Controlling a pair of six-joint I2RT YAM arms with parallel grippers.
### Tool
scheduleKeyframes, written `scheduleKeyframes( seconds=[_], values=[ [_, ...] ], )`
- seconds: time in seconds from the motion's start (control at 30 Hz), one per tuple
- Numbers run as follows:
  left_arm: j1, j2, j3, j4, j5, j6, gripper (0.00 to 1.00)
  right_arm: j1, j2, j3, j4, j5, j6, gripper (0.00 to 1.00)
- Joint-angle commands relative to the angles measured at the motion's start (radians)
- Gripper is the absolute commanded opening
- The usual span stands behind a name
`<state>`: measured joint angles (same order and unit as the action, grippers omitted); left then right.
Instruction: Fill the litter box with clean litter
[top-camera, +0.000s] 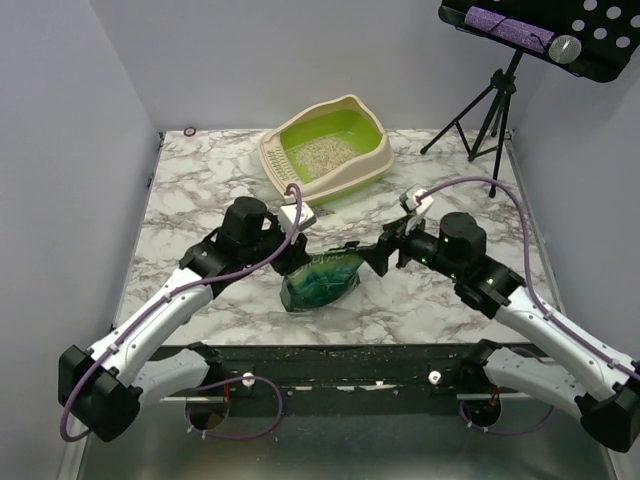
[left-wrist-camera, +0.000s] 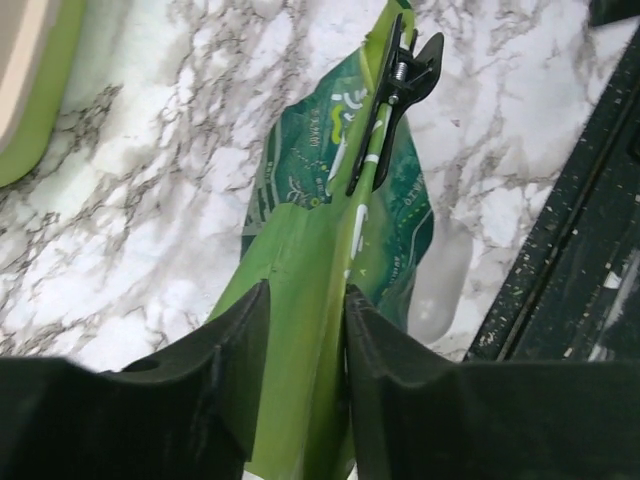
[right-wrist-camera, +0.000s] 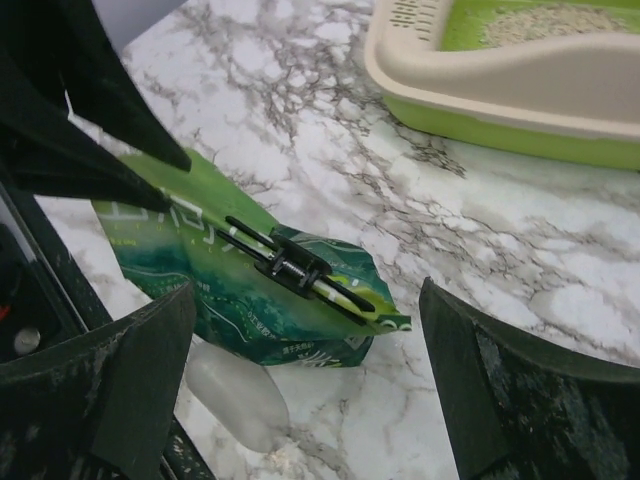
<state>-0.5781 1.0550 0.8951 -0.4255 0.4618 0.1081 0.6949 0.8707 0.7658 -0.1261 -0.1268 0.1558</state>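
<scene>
The litter box (top-camera: 377, 128) stands at the back of the marble table, lime-green inside, with a patch of pale litter (top-camera: 322, 152) in it. A green printed bag (top-camera: 320, 280) stands near the front edge, its folded top pinched by a black clip (left-wrist-camera: 395, 85). My left gripper (left-wrist-camera: 305, 300) straddles the bag's top fold, its jaws parted with the fold between them. My right gripper (right-wrist-camera: 305, 290) hangs wide open beside the clip end (right-wrist-camera: 290, 265) of the bag (right-wrist-camera: 170, 250), holding nothing. The box (right-wrist-camera: 480, 70) and litter (right-wrist-camera: 540, 22) lie beyond it.
A clear plastic scoop (right-wrist-camera: 235, 395) lies on the table against the bag's near side. A tripod stand (top-camera: 495, 100) with a black tray (top-camera: 540, 35) stands at the back right. Spilled grains dot the black front rail (top-camera: 350, 352).
</scene>
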Motion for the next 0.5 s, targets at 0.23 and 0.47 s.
scheduleKeyframes(
  seconds=[0.23, 0.47],
  values=[
    [-0.009, -0.134, -0.09, 0.155, -0.42, -0.091, 0.56, 0.008, 0.217, 0.187, -0.141, -0.347, -0.638, 1.0],
    [-0.057, -0.309, -0.159, 0.238, -0.653, -0.146, 0.64, 0.006, 0.258, 0.289, -0.276, -0.419, -0.855, 1.0]
  ],
)
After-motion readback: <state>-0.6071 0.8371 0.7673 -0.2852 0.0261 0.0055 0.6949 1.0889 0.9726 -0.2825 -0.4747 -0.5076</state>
